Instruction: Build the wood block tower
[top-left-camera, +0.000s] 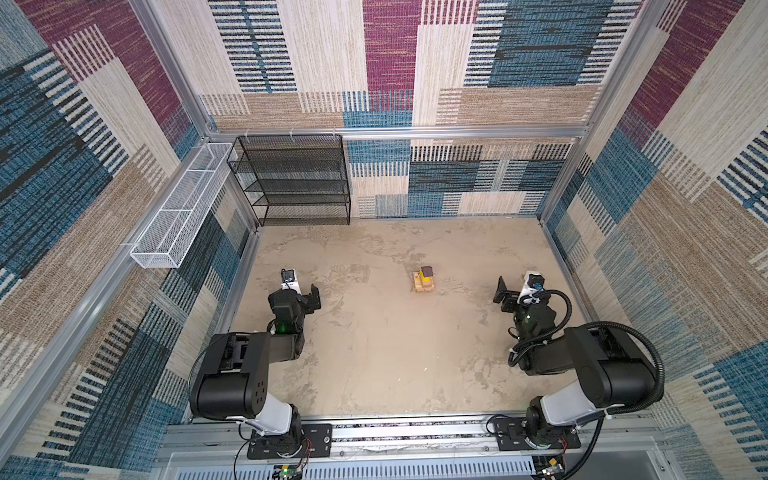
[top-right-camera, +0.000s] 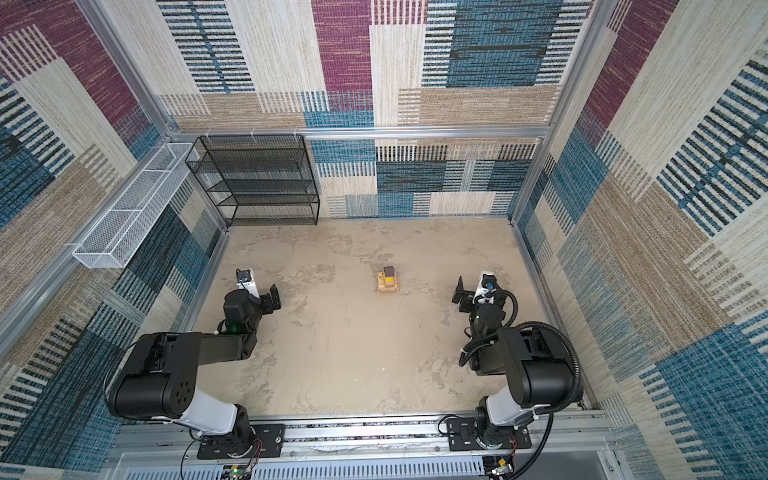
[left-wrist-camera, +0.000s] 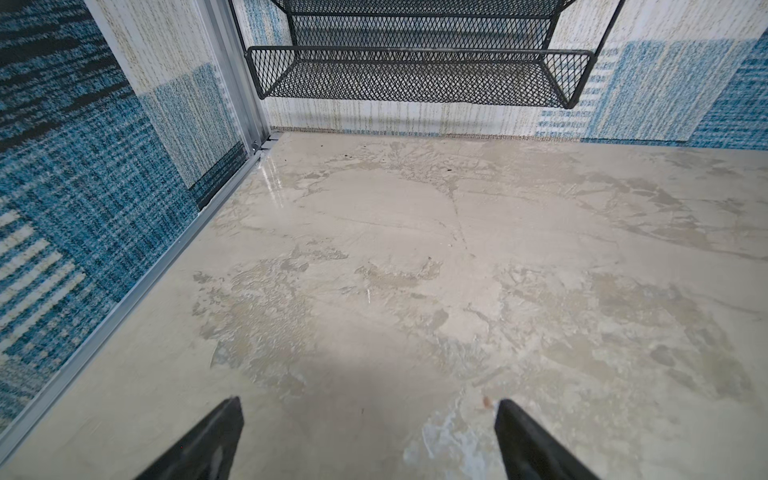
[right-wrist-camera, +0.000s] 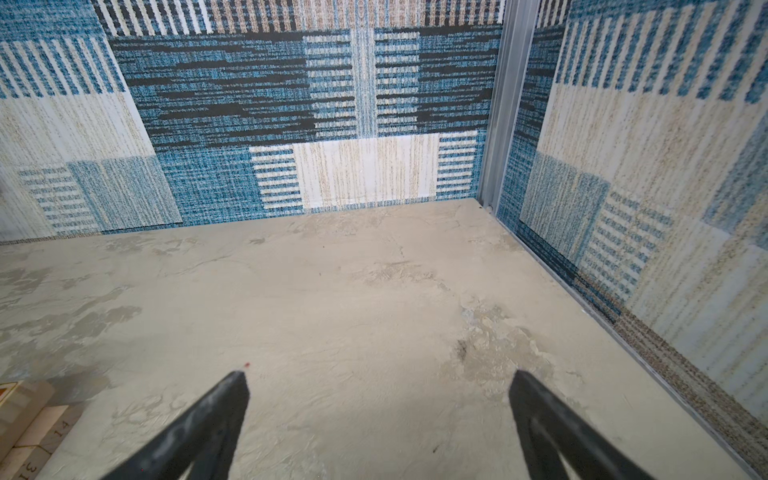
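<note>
Plainly both end effectors (left-wrist-camera: 368, 402) (right-wrist-camera: 379, 374) agape, empty

Pale wooden plank tower (top-left-camera: 424, 282) sits on the mottled beige tabletop (top-left-camera: 374, 353), right of the left end effector (top-left-camera: 313, 297), left of and nearer the right end effector (top-left-camera: 503, 296). Black wire-mesh shelf rack (top-left-camera: 291, 178) sits well behind the left one.

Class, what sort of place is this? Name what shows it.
Probably a robot test cell: a left arm and right arm mounted on a metal rail, carpet-lined walls in an aluminium frame, and a small wood block tower standing on the table.
</note>
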